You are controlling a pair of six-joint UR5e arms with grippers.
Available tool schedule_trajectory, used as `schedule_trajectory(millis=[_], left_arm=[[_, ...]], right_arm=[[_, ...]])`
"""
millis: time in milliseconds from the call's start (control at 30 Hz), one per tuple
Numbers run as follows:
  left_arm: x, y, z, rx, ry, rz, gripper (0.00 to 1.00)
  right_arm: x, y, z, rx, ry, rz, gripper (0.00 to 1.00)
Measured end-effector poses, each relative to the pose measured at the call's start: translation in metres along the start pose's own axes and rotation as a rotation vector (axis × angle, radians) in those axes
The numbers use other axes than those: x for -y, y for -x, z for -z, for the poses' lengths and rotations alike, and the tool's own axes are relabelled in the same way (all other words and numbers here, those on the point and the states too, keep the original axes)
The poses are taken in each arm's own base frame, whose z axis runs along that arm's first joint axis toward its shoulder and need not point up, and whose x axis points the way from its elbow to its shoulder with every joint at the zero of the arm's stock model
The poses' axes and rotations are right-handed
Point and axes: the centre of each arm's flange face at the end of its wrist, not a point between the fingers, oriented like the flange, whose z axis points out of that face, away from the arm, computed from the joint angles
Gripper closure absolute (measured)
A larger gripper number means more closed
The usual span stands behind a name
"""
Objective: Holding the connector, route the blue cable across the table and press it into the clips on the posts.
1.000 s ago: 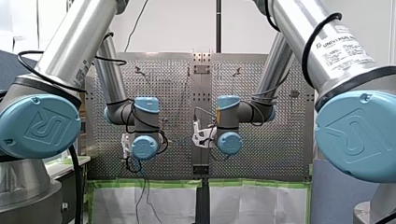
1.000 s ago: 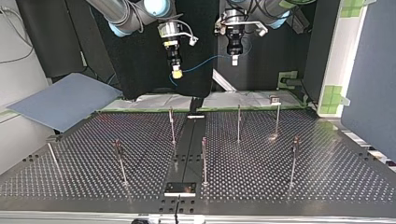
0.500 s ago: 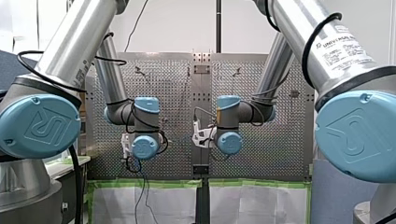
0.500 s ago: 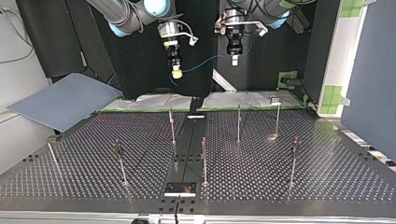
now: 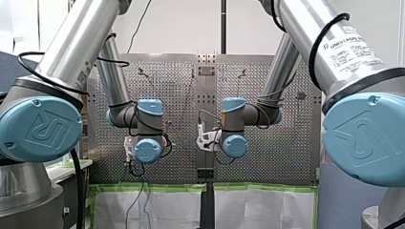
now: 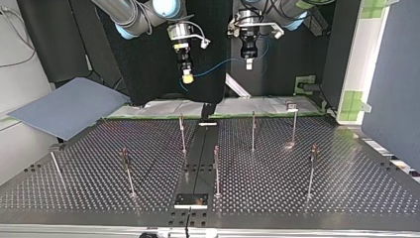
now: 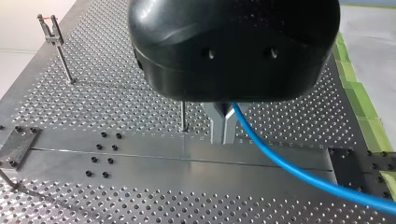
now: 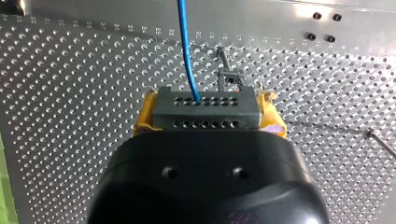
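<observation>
Bright, even light puts glare on the perforated table [image 8: 261,9]; shadows are faint and soft.

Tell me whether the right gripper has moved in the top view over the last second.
No. My right gripper sits unchanged clear of the posts.

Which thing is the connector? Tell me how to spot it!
Look above the holey metal table, at my right gripper with the yellow pads. The connector is the small dark grey block pinched between those pads. It alone has two rows of tiny holes, with the blue cable running out of it.
</observation>
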Motion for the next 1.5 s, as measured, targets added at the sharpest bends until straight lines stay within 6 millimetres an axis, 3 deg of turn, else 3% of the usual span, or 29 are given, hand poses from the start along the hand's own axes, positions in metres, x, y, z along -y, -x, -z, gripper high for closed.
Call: schedule_trajectory(millis=[867, 1200, 1500], left_arm=[[0.001, 0.001, 0.001, 0.002, -0.004, 0.001, 1.0], [0.002, 0.002, 0.001, 0.003, -0.006, 0.001, 1.0], [0.002, 0.002, 0.001, 0.003, -0.006, 0.001, 1.0]], right_arm=[[0.002, 0.001, 0.0, 0.003, -0.004, 0.003, 1.0], [0.029, 0.034, 0.023, 0.109, -0.071, 0.042, 1.0], [0.03, 0.037, 0.025, 0.121, -0.075, 0.046, 1.0]])
